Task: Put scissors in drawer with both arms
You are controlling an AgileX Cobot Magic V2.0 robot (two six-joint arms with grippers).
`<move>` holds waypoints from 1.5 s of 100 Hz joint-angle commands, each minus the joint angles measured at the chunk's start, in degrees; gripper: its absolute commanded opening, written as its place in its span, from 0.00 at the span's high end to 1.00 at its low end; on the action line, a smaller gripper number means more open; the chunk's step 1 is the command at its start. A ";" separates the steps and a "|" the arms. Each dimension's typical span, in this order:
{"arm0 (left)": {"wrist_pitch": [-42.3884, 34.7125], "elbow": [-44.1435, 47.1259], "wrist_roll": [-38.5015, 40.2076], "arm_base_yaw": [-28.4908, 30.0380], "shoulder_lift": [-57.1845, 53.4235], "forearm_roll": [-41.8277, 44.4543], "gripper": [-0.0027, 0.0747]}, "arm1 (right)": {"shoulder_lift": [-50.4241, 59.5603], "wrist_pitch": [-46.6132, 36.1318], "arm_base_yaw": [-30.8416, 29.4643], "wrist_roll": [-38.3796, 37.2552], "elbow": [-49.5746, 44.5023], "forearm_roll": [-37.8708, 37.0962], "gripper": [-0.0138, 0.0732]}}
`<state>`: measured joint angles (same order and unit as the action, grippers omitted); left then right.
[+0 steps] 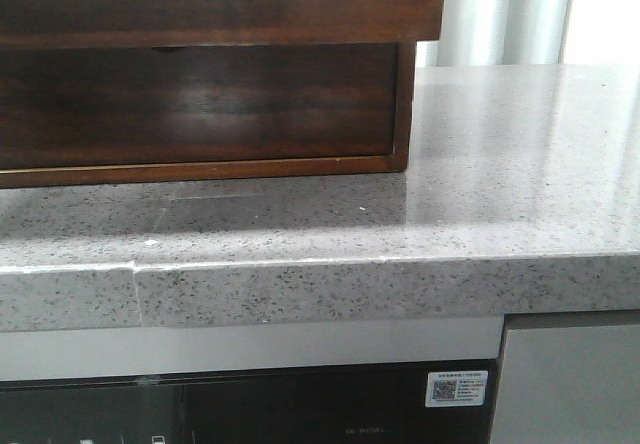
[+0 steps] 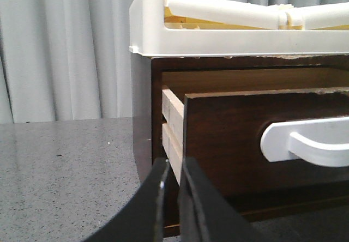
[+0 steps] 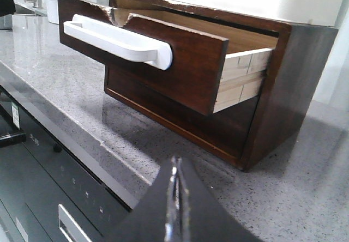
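- Drawer [image 3: 163,51] stands pulled partway out of a dark wood cabinet [image 3: 283,89]; its pale wooden side boards [image 3: 240,81] are exposed behind the brown front.
- White bar handle [image 3: 117,39] runs across the drawer front; the top edge of that front has a notch near its middle.
- Cabinet sits on a grey speckled countertop [image 1: 500,164], toward its front edge; in the front view its base reaches about two-thirds of the way across from the left edge.
- White tray [image 2: 218,29] rests on top of the cabinet.
- Left gripper [image 2: 173,198] is beside the drawer's front corner, fingers drawn to a narrow slit with nothing between them.
- Right gripper [image 3: 175,204] hangs over the countertop's front edge, well apart from the drawer, fingers pressed together and holding nothing.
- Scissors: not visible in any view; their location cannot be told.
- Dark appliance panel [image 1: 250,404] with a white sticker [image 1: 458,388] sits below the countertop's front edge.
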<state>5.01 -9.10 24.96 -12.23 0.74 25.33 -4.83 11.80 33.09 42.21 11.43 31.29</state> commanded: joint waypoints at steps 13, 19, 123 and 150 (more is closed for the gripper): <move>-4.07 -1.45 0.44 -0.52 0.72 -0.45 0.96 | -0.63 -3.92 -0.40 0.10 1.34 0.61 0.95; -4.07 -1.45 0.44 -0.52 0.72 -0.45 0.96 | -0.63 -3.92 -0.40 0.10 1.34 0.61 0.95; -14.29 10.02 -27.63 17.40 -2.95 -25.33 0.96 | -0.63 -3.92 -0.40 0.10 1.34 0.61 0.95; -2.59 10.26 -26.54 15.39 -2.95 -24.02 0.96 | -0.63 -3.92 -0.40 0.10 1.34 0.61 0.95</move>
<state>2.87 0.30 -2.20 4.08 -0.30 1.22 -4.83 11.83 33.09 42.21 11.40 31.29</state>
